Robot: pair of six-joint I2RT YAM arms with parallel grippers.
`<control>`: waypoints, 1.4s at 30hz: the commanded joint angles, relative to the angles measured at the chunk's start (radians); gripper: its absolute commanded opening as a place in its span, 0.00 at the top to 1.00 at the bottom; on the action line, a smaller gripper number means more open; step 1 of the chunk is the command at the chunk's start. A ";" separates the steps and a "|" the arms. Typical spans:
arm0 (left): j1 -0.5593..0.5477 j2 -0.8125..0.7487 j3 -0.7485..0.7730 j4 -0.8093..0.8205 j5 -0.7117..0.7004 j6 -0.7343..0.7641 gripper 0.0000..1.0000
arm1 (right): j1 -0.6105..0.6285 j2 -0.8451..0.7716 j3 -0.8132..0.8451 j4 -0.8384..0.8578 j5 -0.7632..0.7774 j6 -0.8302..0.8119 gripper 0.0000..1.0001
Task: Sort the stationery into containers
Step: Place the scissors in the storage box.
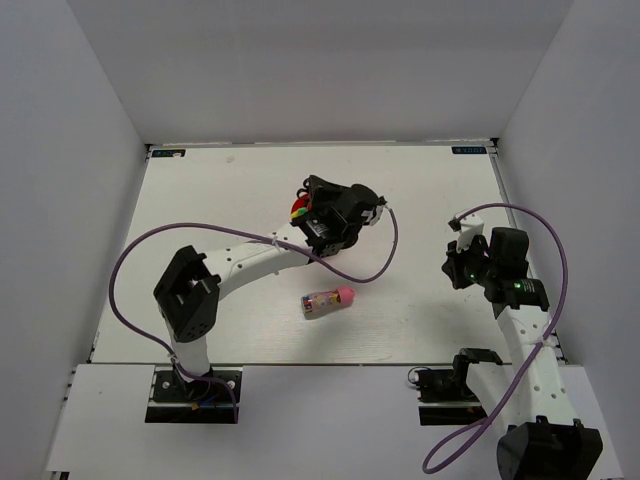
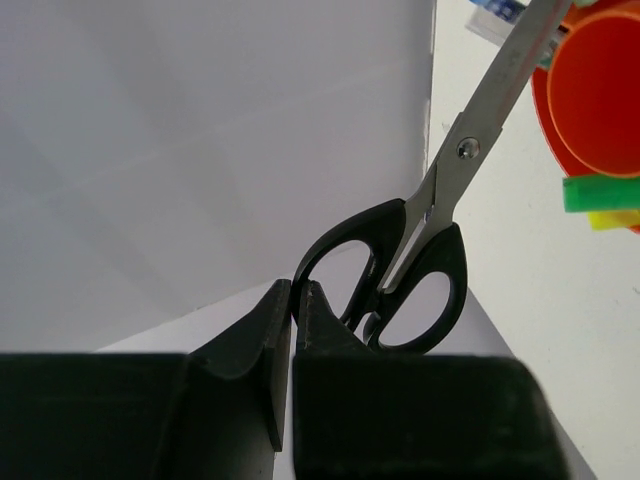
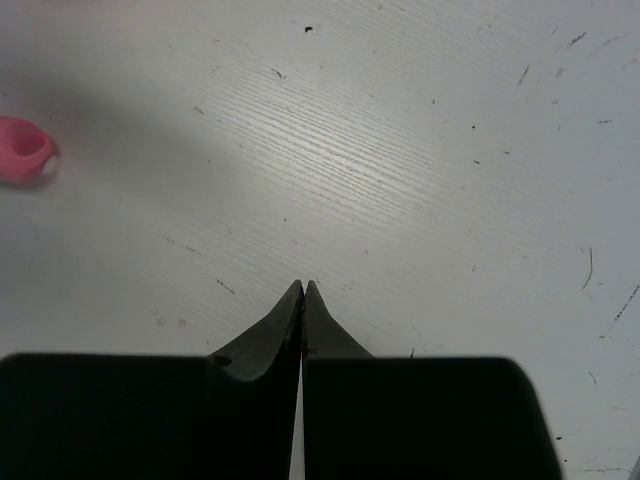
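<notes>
We are holding the scissors (image 2: 420, 250) just beside the organiser (image 2: 600, 90).
Our left hand (image 2: 295, 290) is pinching one handle loop, fingers nearly together. Our right hand (image 3: 302, 290) is hanging fully closed and empty over bare tabletop (image 1: 200, 190) at 3 o'clock, well apart. From the wrist, the organiser is sitting at 2 o'clock of the blades; whether the tips are touching its rim we cannot tell. We are judging that the tips need guiding over a free compartment and lowering slowly, since a one-loop pinch may let the scissors pivot. The tube (image 1: 328, 299) is lying at 6 o'clock of the left hand. Open room is lying toward 9 and 12 o'clock, before the walls (image 1: 100, 100).
</notes>
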 commanded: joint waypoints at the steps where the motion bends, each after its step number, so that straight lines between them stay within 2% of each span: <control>1: 0.007 -0.025 -0.035 -0.008 -0.041 -0.015 1.00 | -0.009 -0.010 -0.001 0.011 -0.014 -0.004 1.00; 16: -0.029 -0.034 -0.127 -0.027 -0.064 -0.042 1.00 | -0.018 -0.010 -0.001 0.011 -0.020 0.000 1.00; 42: -0.059 0.108 -0.099 0.022 -0.069 -0.040 1.00 | -0.041 -0.018 -0.004 0.011 -0.043 -0.002 1.00</control>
